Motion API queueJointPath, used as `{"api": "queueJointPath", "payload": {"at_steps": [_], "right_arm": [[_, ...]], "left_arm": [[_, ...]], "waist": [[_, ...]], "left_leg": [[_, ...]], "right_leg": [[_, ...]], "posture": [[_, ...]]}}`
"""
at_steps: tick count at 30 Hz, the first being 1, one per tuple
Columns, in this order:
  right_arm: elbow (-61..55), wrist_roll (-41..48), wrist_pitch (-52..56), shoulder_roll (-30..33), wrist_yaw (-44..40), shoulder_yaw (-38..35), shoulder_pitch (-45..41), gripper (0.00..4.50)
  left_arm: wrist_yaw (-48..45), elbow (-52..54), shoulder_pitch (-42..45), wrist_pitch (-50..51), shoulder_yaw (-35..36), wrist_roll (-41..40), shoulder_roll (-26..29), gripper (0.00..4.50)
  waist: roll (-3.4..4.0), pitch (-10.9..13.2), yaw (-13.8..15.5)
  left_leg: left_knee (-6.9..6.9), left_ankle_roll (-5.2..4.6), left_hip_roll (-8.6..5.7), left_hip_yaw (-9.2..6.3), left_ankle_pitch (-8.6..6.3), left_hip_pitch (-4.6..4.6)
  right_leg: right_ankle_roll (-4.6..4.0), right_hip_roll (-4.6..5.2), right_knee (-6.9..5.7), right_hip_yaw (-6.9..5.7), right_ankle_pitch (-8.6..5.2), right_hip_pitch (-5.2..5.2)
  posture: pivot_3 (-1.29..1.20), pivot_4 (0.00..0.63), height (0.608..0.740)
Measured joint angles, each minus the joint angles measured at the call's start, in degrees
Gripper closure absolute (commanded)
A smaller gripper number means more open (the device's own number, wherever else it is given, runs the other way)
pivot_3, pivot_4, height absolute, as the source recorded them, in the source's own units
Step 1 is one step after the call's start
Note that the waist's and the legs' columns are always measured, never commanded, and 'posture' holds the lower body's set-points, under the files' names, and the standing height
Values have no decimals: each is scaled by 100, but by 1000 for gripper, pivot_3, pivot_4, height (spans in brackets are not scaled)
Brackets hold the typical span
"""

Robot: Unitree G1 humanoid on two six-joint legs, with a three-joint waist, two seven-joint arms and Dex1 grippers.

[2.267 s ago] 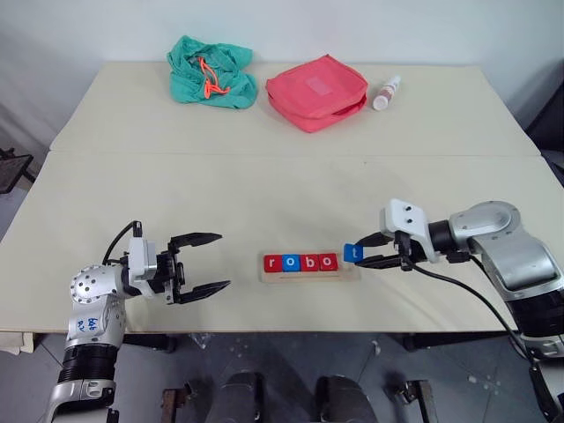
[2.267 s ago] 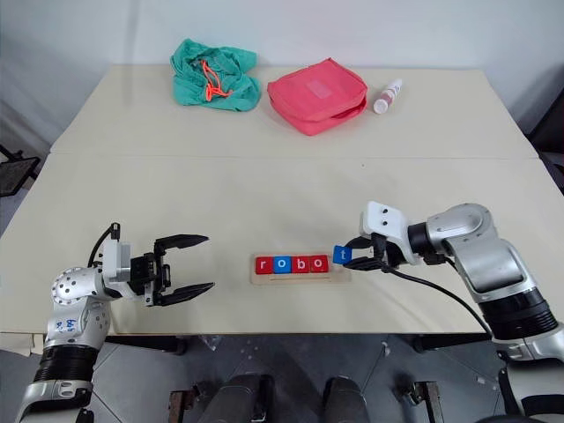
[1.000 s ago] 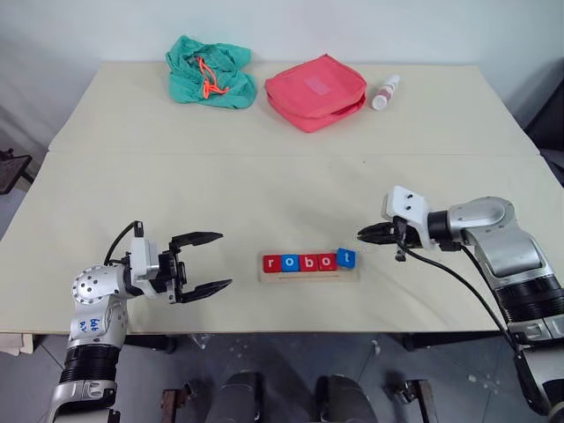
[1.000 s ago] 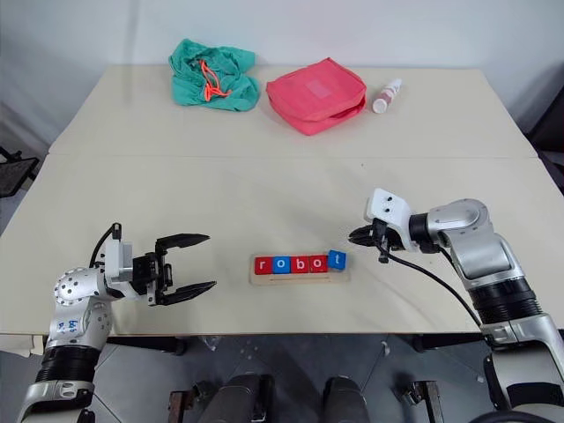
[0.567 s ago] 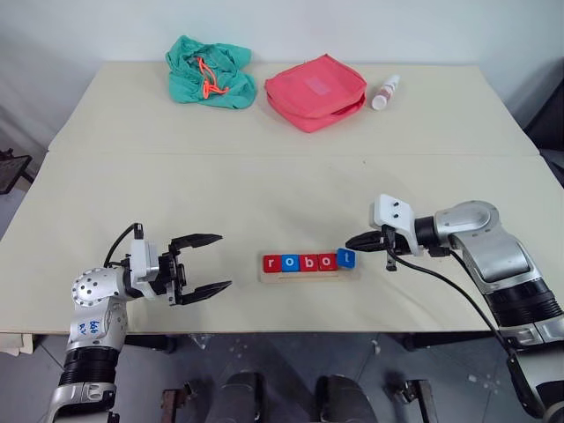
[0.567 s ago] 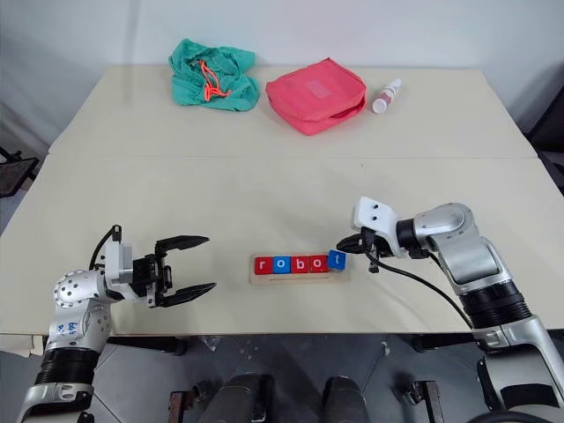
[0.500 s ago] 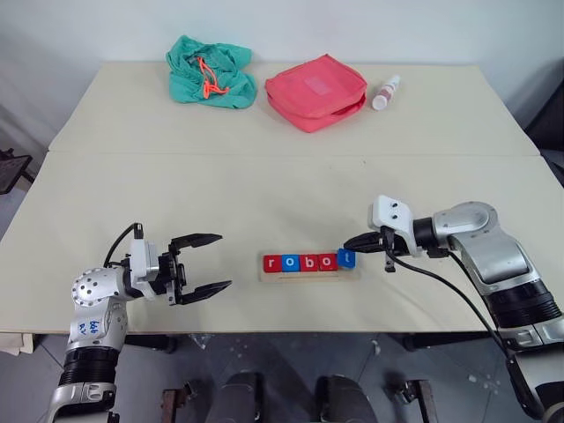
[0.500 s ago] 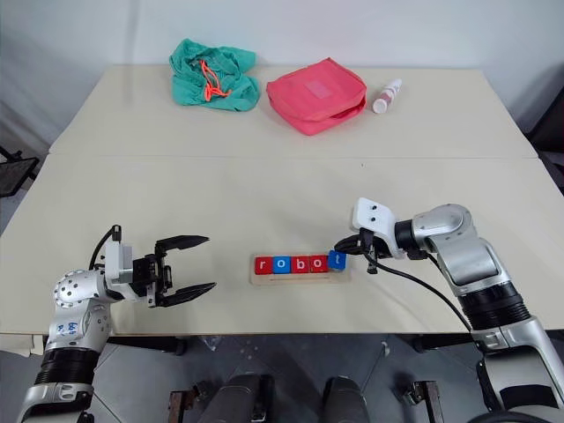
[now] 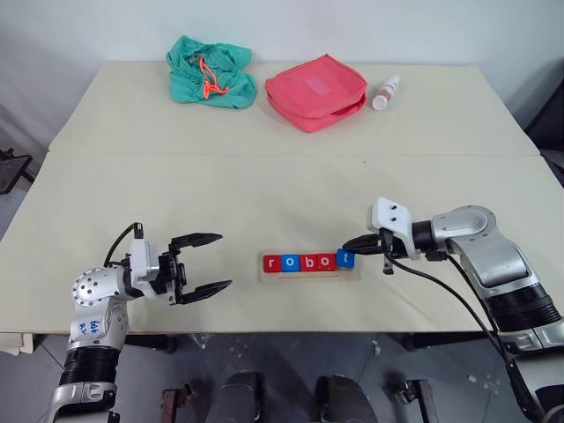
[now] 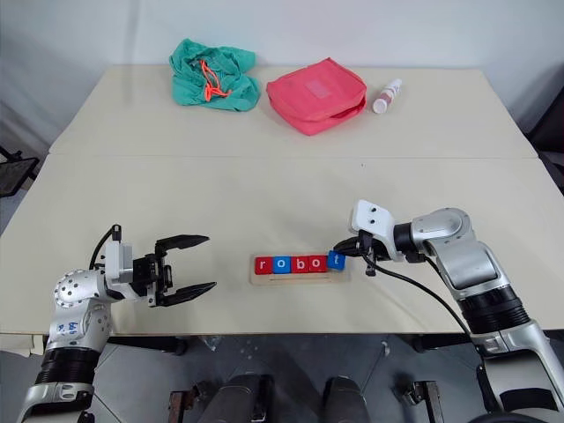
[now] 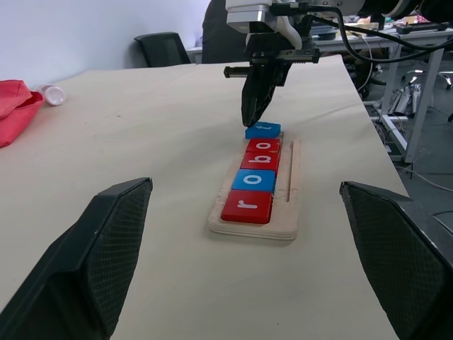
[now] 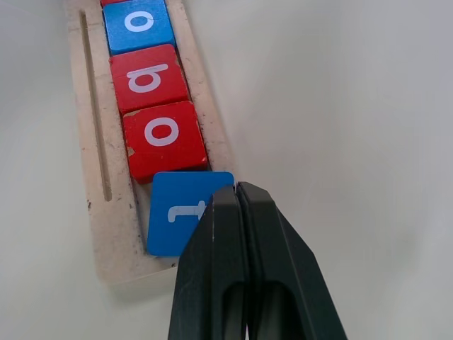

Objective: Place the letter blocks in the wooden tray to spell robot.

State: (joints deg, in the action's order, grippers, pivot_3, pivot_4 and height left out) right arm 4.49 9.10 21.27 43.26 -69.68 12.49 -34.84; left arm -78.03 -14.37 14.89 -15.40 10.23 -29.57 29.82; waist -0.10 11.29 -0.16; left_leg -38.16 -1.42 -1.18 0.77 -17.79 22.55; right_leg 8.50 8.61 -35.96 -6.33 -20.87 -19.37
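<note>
- The closed right gripper point(image 12: 237, 195) sits against the slightly crooked blue square "t" block point(image 12: 178, 212), low centre, at the pale wooden tray point(image 12: 92, 170)'s end; a hard nudge could pop it out.
- The open left gripper point(image 9: 204, 263) sits idle, lower left.

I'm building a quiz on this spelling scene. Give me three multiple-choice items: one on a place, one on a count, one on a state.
1. Where do the right gripper's tips point?
A. the t block
B. the pink pouch
C. the green cloth

2. How many red letter blocks sit in the wooden tray?
A. one
B. three
C. five

3. How does the left gripper stand?
A. shut on a block
B. shut, empty
C. open, empty

Key: 1 A, the shut tips sit at the blue t at the tray's end. 2 B, r, b and the second o are red. 3 C, its fingers are spread with nothing between them.
</note>
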Motion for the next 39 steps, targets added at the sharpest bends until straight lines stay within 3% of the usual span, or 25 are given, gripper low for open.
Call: {"api": "queueJointPath", "payload": {"at_steps": [22,28,39], "right_arm": [[-426,258,224,7,124,-260,146,4456],[-518,286,250,551,39,-564,548,4456],[-517,273,229,474,65,-583,799,4456]], "left_arm": [[1,-63,60,-29,-2,30,-54,0],[-23,-215,75,-35,-6,38,-69,0],[-44,-243,267,-84,-29,52,-164,0]], "waist": [[0,0,2],[0,0,40],[0,0,5]], "left_leg": [[0,0,0,0,0,0],[0,-1,-4,-3,0,1],[2,0,0,4,0,-1]], "right_leg": [[0,0,-1,0,0,0],[0,2,1,0,0,3],[0,1,1,-1,0,1]], "posture": [[0,150,740],[0,150,740],[0,150,740]]}}
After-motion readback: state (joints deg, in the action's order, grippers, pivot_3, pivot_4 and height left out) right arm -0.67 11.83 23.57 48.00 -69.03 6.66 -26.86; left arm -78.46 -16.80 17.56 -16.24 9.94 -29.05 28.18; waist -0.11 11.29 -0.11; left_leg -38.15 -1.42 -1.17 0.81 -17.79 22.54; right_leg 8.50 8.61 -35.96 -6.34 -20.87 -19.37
